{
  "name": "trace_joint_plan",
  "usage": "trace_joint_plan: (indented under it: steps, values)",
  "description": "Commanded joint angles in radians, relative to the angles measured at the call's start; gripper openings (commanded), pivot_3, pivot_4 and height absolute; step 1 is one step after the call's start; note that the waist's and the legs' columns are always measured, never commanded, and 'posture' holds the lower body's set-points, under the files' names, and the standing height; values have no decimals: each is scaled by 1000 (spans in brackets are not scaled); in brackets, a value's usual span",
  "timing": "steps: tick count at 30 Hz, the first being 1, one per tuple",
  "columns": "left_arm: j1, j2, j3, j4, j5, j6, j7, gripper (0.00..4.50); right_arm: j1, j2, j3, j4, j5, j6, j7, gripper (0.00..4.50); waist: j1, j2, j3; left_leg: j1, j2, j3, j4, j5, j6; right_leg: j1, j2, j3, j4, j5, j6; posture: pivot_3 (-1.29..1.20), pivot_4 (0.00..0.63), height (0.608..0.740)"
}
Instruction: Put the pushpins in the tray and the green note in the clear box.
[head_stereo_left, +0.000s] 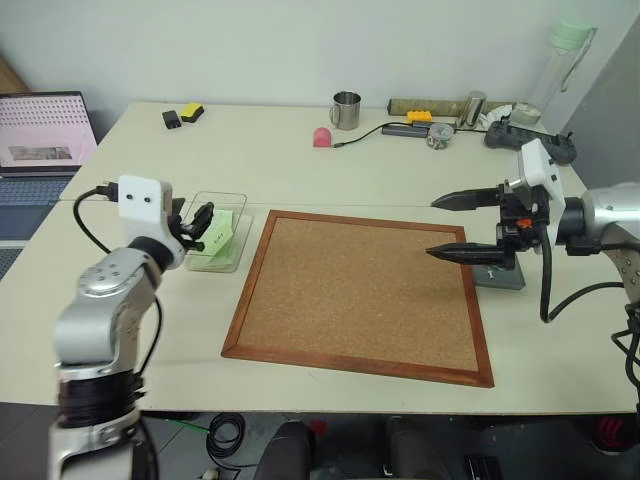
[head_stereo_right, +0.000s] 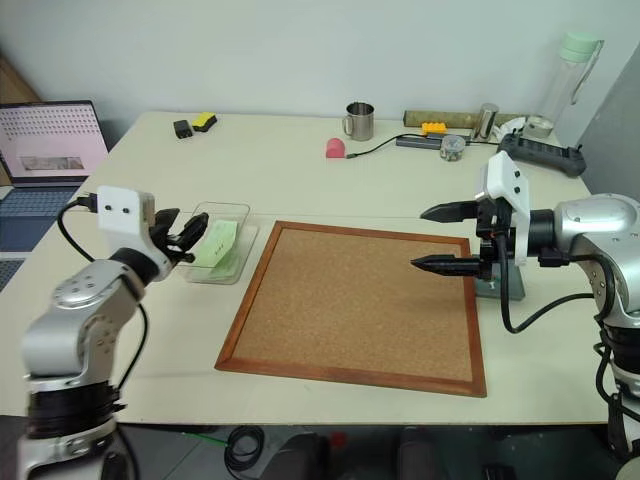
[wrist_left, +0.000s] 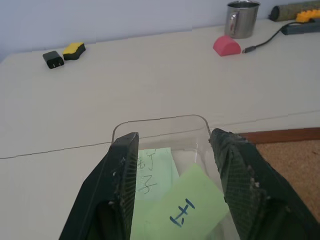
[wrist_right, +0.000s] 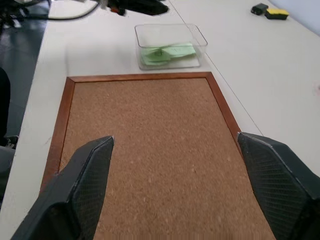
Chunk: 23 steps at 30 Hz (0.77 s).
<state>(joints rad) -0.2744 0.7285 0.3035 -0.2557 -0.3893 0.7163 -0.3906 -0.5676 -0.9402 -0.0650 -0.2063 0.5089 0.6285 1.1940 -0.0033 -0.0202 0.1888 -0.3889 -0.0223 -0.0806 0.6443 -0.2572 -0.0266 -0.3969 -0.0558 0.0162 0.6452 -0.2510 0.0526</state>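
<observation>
Over the clear box (wrist_left: 160, 131), the green note (wrist_left: 187, 212) appears released by the parted left claw (wrist_left: 175, 195); withdrawal is needed next.

Handwritten marks are showing on two green notes (wrist_left: 187, 212) lying in the clear box (wrist_left: 160, 125); the left wrist view shows them clearly.

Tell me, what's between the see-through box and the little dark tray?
The cork board lies between the clear box and the tray, seen from the head views.
</observation>
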Motion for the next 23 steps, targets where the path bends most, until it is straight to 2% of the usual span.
trace_joint_plan:
  steps: [1, 2, 4, 11, 17, 23]
  values:
    - [128, 182, 113, -57, -46, 12, -238, 2357, 116, -81, -93, 0, -74, -104, -4, 4090, 0, 0, 0, -1, 0, 1, 0, 0, 0, -2, 0, 1, 0, 0, 0, 0, 150, 740]
    - [166, 219, 131, -59, -38, -3, -276, 2357, 149, -100, -106, 8, -88, -124, 2, 4090, -1, 0, 0, -7, 0, 1, 1, 0, 0, -9, 0, 1, 2, 0, 0, 0, 150, 740]
    - [268, 293, 197, -39, -22, -48, -381, 2357, 224, -140, -153, 41, -110, -155, 12, 4090, 0, 1, 0, -9, 0, 1, 1, 0, 0, -10, 0, 1, 1, 0, 0, 0, 150, 740]
    - [482, 410, 367, 185, 41, -230, -651, 2357, 441, -269, -286, 193, -172, -251, 102, 4090, 0, 2, 1, -8, 1, 6, 1, 0, 0, -9, 0, -1, 1, -2, -4, 0, 150, 740]
    - [498, 434, 385, 276, 66, -310, -727, 2357, 478, -306, -312, 287, -200, -321, 118, 4090, -5, 2, 0, -6, 3, 8, 1, 0, 1, -9, 1, 0, 2, -3, -8, 0, 150, 740]
    - [474, 431, 374, 300, 60, -330, -759, 2357, 453, -307, -294, 321, -211, -343, 123, 4090, -7, 2, 0, -6, 3, 9, 1, 0, 1, -9, 1, 0, 2, 0, -5, 0, 150, 740]
